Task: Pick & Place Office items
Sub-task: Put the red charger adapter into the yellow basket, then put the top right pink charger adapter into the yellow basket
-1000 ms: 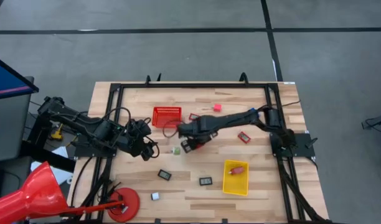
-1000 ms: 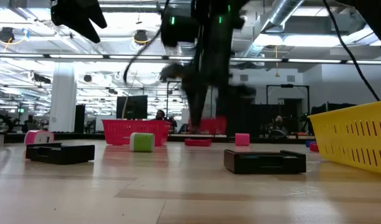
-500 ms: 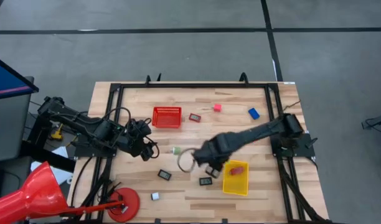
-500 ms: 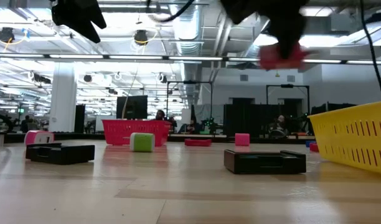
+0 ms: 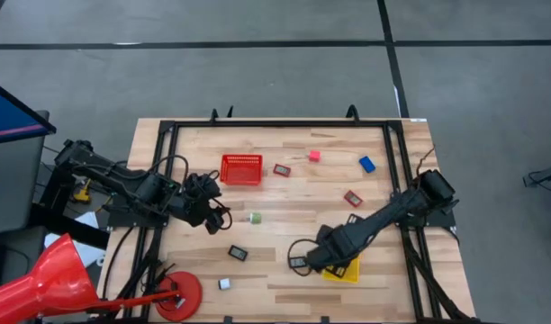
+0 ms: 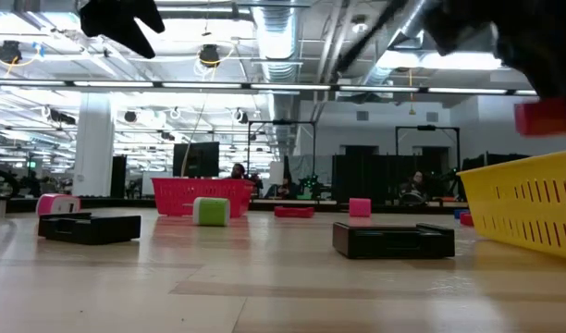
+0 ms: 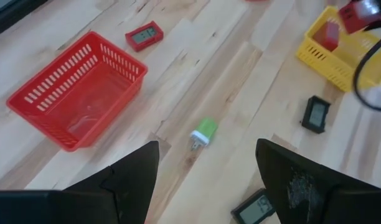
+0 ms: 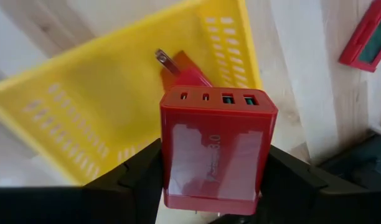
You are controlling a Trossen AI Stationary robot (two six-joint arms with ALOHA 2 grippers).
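Note:
My right gripper hangs over the yellow bin, shut on a red block with a row of ports on one face. In the low view the block is above the bin's rim. Another red piece with metal prongs lies in the bin. My left gripper waits open and high at the table's left, above a green block. A pink block, a blue block, red flat pieces and dark rectangles lie on the table. My right gripper pinches the red block by two opposite side faces between its two fingers. The fingers come from above, pointing steeply down. The block hangs clear over the yellow bin, its wide printed face turned up toward the wrist.
A red mesh basket stands at the far middle. A red funnel-shaped thing and a red disc sit at the near left corner. A black frame rims the table. A dark rectangle lies beside the bin.
My right gripper has swung from the table's middle, beside the red basket, toward the near right, carrying the red block clear of the table until it hangs over the yellow bin. The wrist has rolled on the way.

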